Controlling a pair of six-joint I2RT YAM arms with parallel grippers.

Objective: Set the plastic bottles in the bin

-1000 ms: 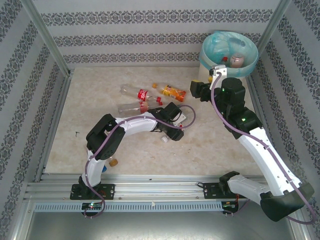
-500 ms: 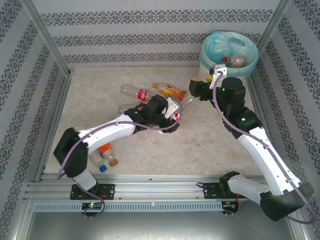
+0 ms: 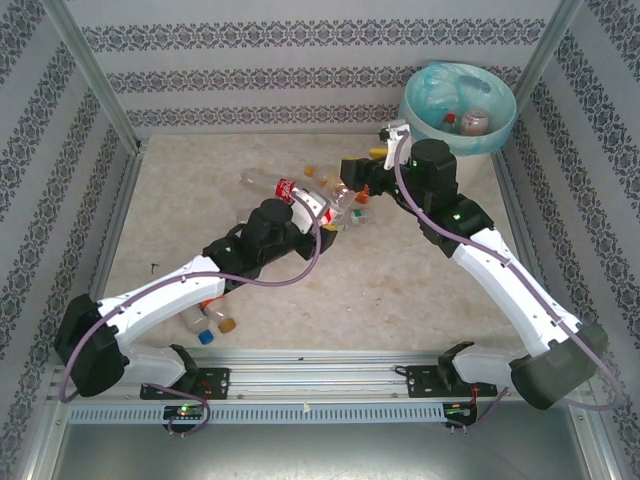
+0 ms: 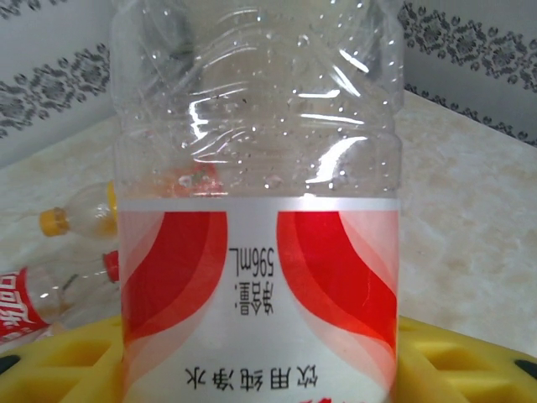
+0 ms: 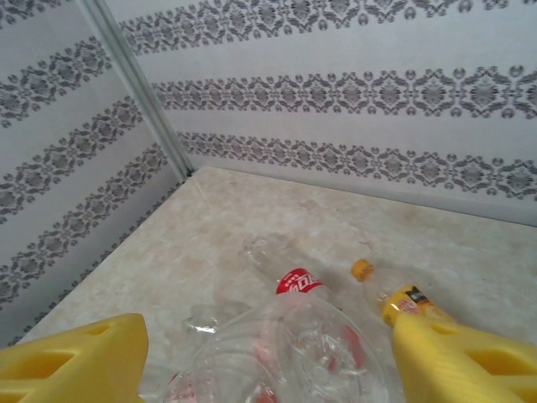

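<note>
left gripper point(image 3: 312, 212) is closed on a clear bottle point(image 4: 256, 201), its yellow fingers point(image 4: 59, 369) against the lower sides of the label, and the bottle sits over the middle of the table point(image 3: 400, 290), well apart from the bin point(image 3: 497, 125). right gripper point(image 5: 267, 336) stands wide with nothing clamped, close beside the left one and off to the left of the bin. the held bottle is transparent, with a ribbed body beaded with droplets. below that is a white band carrying 2 curved red shapes and small print that reads upside down, 596ml among it. that print and the droplets can be read from the left wrist alone; from above the bottle is a small red-and-white patch at the gripper. the overhead view gives the layout: the bin in the far right corner, cream with a blue-green bag, and at least 2 bottles inside. it also shows a cluster of bottles point(image 3: 205, 318) near the left arm's base. the right wrist looks along the table at a bottle with a red label point(image 5: 289, 275) and an orange-capped bottle point(image 5: 394, 295) lying beyond. a clear bottle seen end-on sits in the gap between its fingers, and whether that is the held one cannot be told.
</note>
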